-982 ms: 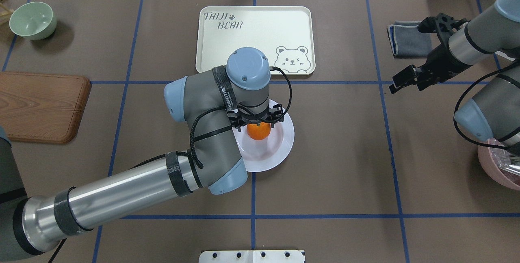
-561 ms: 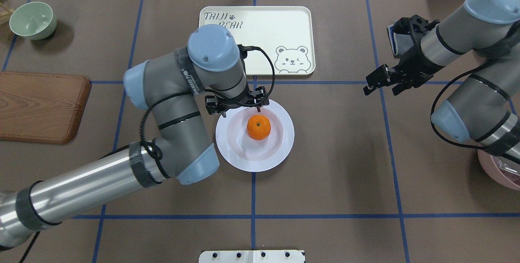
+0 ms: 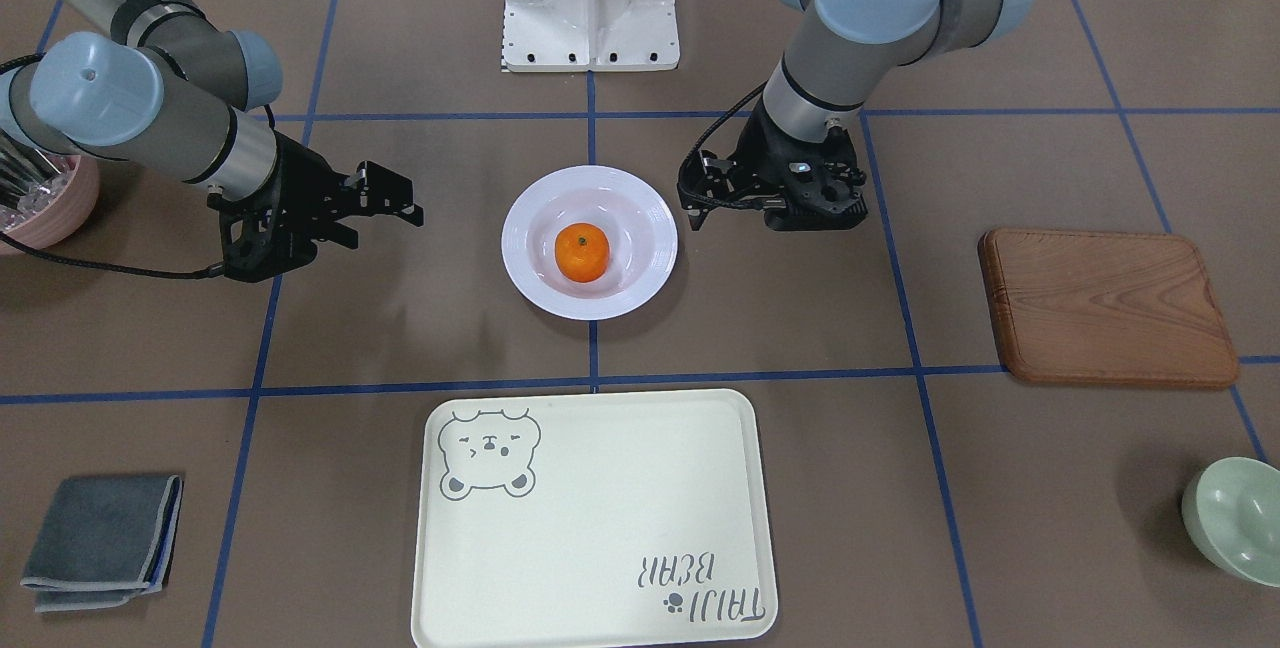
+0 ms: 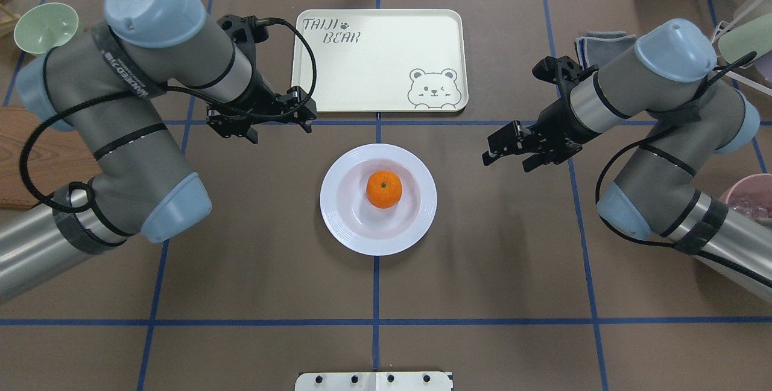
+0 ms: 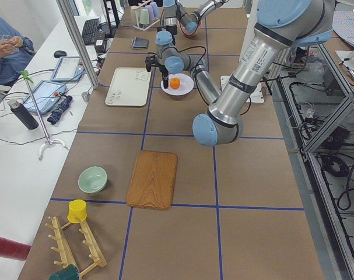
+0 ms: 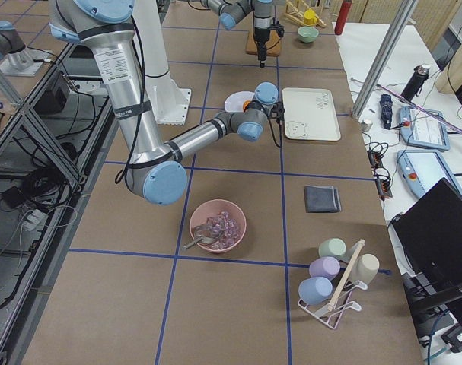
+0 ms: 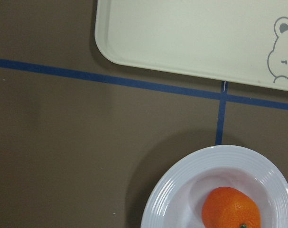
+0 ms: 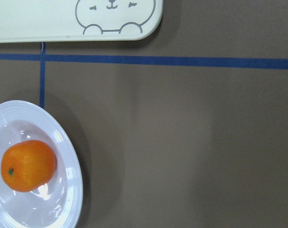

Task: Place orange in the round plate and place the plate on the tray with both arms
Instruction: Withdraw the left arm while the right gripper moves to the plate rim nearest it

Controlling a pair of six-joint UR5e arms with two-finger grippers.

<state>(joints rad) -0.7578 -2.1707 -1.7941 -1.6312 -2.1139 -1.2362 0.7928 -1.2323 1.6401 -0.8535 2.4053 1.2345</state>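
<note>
Bright light, soft shadows, sharp focus, glare on round plate (image 8: 70,186)

- The left claw (image 4: 278,124), which a second ago stood over the round plate (image 4: 342,222), has drawn away; its jaws now stand spread above the worktop beside the near left corner of the tray (image 4: 386,47), clear of the plate.
- The orange, then half hidden under that claw, now lies fully uncovered in the plate's sunken centre.
- The right claw (image 4: 505,160) has swung in from beside the grey cloth (image 4: 603,41) toward the plate, jaws apart, and is now nearer to it but not touching.
- The left arm's elbow now covers much of the wooden board (image 4: 18,162).
</note>
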